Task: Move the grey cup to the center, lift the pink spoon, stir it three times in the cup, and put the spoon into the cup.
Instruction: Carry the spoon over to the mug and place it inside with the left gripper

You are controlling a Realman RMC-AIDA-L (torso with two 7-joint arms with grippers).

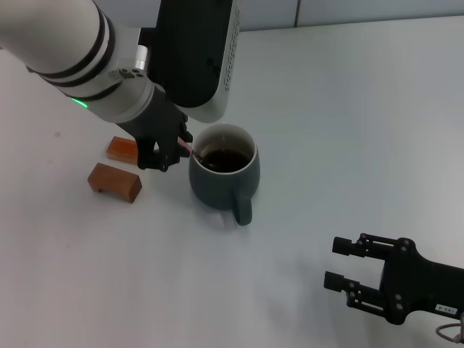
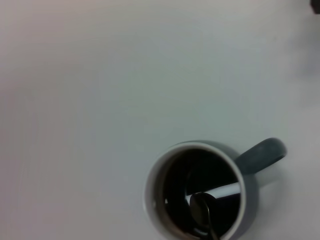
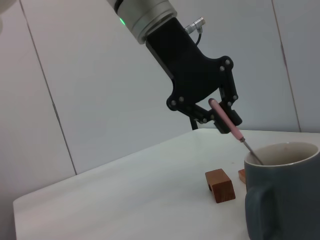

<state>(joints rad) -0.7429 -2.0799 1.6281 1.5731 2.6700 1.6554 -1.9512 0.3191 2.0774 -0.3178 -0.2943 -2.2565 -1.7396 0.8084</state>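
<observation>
Head view, nearest first: the right claw [image 1: 346,270] hovers just above the bench [image 1: 348,109], jaws spread and empty, well apart from the grey cup [image 1: 223,176]. This cup, holding dark liquid, sits mid-bench, handle toward the robot. Just beyond its rim, the left claw [image 1: 172,148] pinches the pink spoon [image 3: 226,121] by its upper handle, bowl dipped inside. Spoon looks light, stiff and slippery; cup heavy, breakable. Behind the cup lie wooden blocks [image 1: 114,180].

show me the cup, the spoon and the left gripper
cup [image 1: 217,190]: head view, outer wall
spoon [image 3: 227,121]: right wrist view, pink handle
left gripper [image 3: 220,111]: right wrist view, between its fingertips
</observation>
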